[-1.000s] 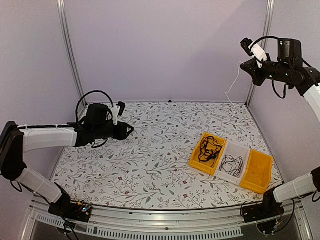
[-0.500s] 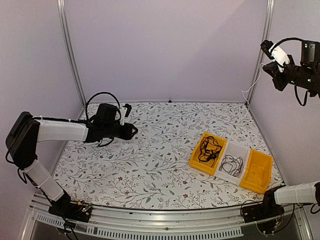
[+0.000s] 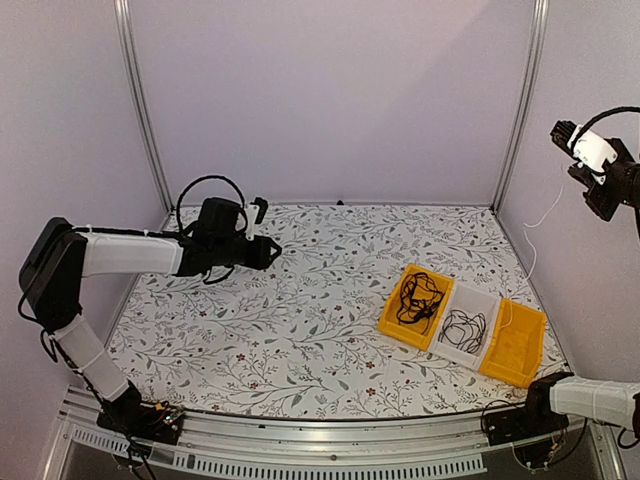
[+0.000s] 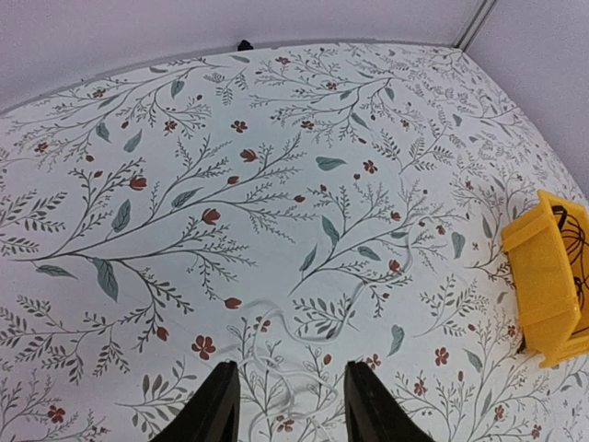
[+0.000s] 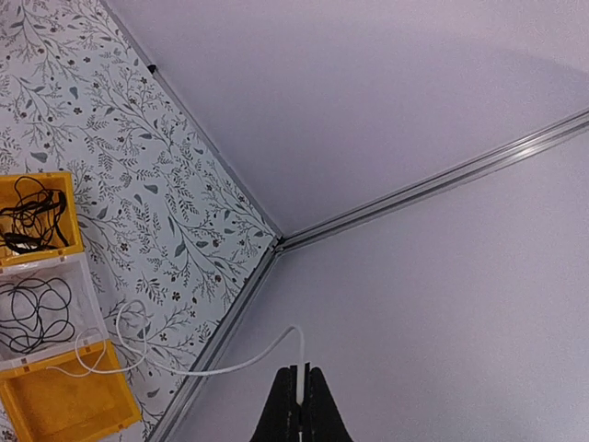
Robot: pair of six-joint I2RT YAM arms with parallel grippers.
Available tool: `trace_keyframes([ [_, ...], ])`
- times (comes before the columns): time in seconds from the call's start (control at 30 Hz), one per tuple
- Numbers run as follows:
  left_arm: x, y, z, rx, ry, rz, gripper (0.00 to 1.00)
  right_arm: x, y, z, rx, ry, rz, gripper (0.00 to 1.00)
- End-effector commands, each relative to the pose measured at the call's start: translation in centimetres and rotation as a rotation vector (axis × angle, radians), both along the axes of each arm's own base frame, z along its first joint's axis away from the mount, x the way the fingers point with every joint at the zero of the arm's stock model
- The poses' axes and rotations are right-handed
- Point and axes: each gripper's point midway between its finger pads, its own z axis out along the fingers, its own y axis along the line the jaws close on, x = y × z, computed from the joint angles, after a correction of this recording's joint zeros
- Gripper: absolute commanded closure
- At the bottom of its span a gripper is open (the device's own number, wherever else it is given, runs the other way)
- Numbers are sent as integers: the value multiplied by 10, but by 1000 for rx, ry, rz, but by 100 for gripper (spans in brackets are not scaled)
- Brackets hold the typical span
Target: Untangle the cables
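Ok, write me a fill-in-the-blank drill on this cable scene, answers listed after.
The right pincer is shut on a thin cable whose colour is ____. The left pincer is ____, gripping nothing. The yellow plastic bin nearer the left pincer holds a cable tangle coloured ____. The plastic bins in the row number ____.
Missing: white; open; black; three.

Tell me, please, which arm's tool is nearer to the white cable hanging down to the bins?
Right. The right tool is shut on the upper end of that white cable, high up on the right; the left tool hangs open far across the table.
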Motion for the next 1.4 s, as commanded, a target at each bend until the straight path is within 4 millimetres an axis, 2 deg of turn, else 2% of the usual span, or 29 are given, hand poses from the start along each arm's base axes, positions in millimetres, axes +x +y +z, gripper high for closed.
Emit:
trace_keyframes([
  [0.0, 6, -3, -1, 0, -8, 3, 58, -38, -16, -32, -136, 148, -6, 100],
  [0.13, 8, -1, -4, 8, -5, 15, 58, -57, -23, -61, -246, 193, 28, 100],
  [0.37, 6, 2, -7, 19, 4, 18, 58, -62, -23, -119, -312, 326, 77, 100],
  [0.5, 1, 6, -11, 17, 16, 31, 58, -63, -14, -151, -312, 406, 140, 100],
  [0.67, -4, 10, -15, 1, 44, 55, 58, -65, -3, -214, -299, 596, 226, 100],
  [0.8, -8, 16, -8, 1, 35, 71, 58, -66, 5, -257, -259, 739, 259, 100],
  [1.0, -17, 25, -4, 9, 29, 87, 58, -68, 4, -303, -270, 841, 274, 100],
  [1.23, -25, 29, -6, -6, 50, 103, 58, -72, -7, -344, -336, 919, 257, 100],
  [1.3, -25, 30, -4, -9, 47, 105, 58, -73, -14, -344, -379, 937, 252, 100],
  [1.37, -23, 34, -3, 3, 33, 126, 58, -70, -16, -328, -402, 896, 271, 100],
])
